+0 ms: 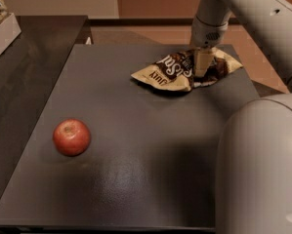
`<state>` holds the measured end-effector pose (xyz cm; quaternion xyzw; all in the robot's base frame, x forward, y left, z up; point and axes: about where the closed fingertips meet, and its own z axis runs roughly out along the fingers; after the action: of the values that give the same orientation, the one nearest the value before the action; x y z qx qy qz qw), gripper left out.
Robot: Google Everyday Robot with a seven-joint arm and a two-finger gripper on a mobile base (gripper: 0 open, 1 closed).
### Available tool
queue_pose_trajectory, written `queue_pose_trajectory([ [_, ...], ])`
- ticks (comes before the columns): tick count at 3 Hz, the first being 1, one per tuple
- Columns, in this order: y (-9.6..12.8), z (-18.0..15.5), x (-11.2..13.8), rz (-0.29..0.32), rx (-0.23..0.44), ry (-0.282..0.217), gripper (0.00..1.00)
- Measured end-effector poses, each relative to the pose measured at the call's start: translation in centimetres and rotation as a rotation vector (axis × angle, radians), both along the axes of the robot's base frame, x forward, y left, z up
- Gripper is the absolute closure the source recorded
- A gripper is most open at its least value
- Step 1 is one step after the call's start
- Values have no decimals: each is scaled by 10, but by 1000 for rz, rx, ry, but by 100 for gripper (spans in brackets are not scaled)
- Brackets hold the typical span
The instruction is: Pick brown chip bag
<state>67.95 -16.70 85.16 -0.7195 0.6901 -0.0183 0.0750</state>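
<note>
The brown chip bag (166, 72) lies at the far right of the grey table (135, 174), dark brown with white lettering and cream-tan ends. It is crumpled and bunched up in the middle. My gripper (202, 66) comes down from above onto the bag's right half, with its cream fingers closing on the bunched foil. The bag's left end still rests on the table.
A red apple (71, 137) sits at the near left of the table. A dark counter (23, 82) adjoins on the left, with a white box (1, 33) at its far corner. My arm's pale body (260, 169) fills the near right.
</note>
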Motion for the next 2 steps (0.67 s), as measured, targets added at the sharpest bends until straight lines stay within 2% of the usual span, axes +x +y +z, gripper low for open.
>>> queue_pose_trajectory([
  [1, 5, 26, -4, 20, 18, -42, 87],
  [2, 12, 60, -10, 45, 37, -93, 100],
])
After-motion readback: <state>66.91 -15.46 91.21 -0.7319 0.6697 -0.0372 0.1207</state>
